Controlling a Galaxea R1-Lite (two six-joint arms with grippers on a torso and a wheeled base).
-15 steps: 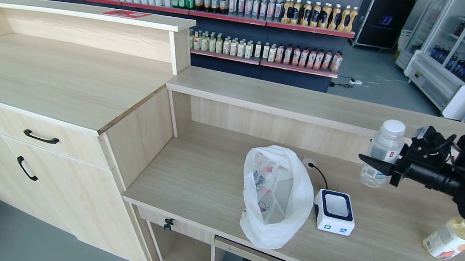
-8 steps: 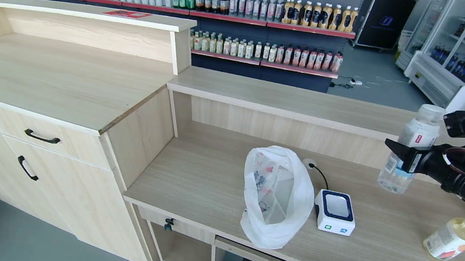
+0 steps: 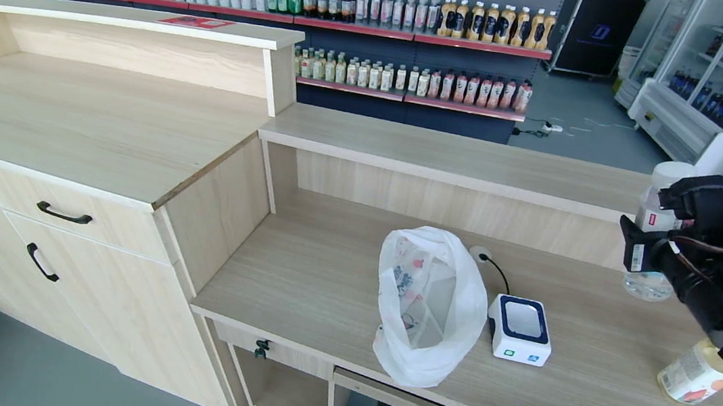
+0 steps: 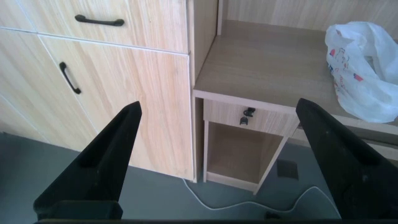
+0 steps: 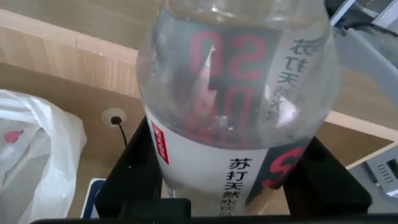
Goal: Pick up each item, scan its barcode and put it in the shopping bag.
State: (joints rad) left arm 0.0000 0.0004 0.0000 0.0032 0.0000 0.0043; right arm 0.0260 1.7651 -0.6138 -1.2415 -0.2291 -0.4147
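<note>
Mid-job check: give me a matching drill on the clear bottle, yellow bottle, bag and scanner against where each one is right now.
Things:
1. clear bottle
2. yellow bottle
3. bag
4. scanner

Places:
A. on the counter, just right of the bag, cable running back
B. on the counter's right end, partly hidden by the right arm
C. clamped in the right gripper
D. on the counter near its front edge, mouth open

Pairs: 1-C, 2-B, 3-D, 4-A
</note>
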